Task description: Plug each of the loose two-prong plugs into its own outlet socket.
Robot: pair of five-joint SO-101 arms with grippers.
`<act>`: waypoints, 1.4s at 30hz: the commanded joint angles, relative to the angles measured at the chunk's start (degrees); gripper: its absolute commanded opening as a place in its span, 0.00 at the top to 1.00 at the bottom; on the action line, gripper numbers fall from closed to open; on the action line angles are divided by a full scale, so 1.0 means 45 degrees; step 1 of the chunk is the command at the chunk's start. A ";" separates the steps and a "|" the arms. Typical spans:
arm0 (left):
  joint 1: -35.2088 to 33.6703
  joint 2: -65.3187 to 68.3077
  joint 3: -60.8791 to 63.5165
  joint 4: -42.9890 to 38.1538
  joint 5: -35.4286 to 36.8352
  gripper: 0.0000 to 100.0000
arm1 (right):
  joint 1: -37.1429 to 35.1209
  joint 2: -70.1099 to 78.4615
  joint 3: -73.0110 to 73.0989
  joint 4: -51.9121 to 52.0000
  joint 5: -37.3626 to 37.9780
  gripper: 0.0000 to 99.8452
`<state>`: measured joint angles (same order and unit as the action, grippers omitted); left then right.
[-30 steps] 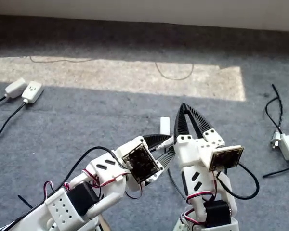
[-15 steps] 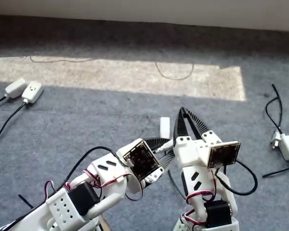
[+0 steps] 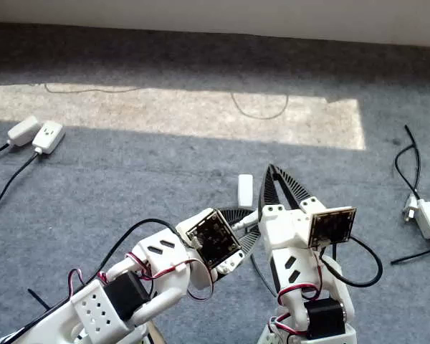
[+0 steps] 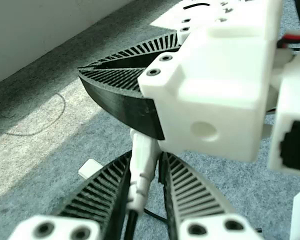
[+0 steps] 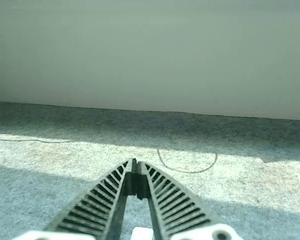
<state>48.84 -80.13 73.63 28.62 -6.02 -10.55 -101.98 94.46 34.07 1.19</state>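
My left gripper is shut on a white two-prong plug with a black cable, held well above the carpet. In the left wrist view the plug stands pinched between the ribbed black fingers, close against the right arm's body. My right gripper points away from the arm bases, shut with nothing in it; its tips meet. A small white outlet block lies on the carpet just left of the right gripper, and its edge peeks in beneath the right fingers.
Two white outlet pieces with black cords lie at the far left. Another white plug-and-socket pair with black cable lies at the far right. A thin wire loop lies on the sunlit carpet strip.
The right gripper has moved down a little, its tips now nearer the white block. The left arm has shifted slightly, still holding the plug.
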 commanded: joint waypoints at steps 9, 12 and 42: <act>-0.0830 -0.1358 -0.2901 -0.0352 0.0098 0.99 | 0.1338 0.0283 0.1768 0.1495 0.0781 0.99; -0.0400 -0.1358 -0.2042 -0.0488 0.0156 0.99 | 0.1201 0.0420 0.0342 0.1651 0.0742 0.99; -0.0068 -0.1319 0.1397 -0.2637 0.0078 0.99 | -0.1553 1.0774 -1.3158 0.6691 0.0469 0.99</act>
<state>47.87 -85.41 81.01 18.24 -5.85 -16.62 -53.10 32.22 65.71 1.71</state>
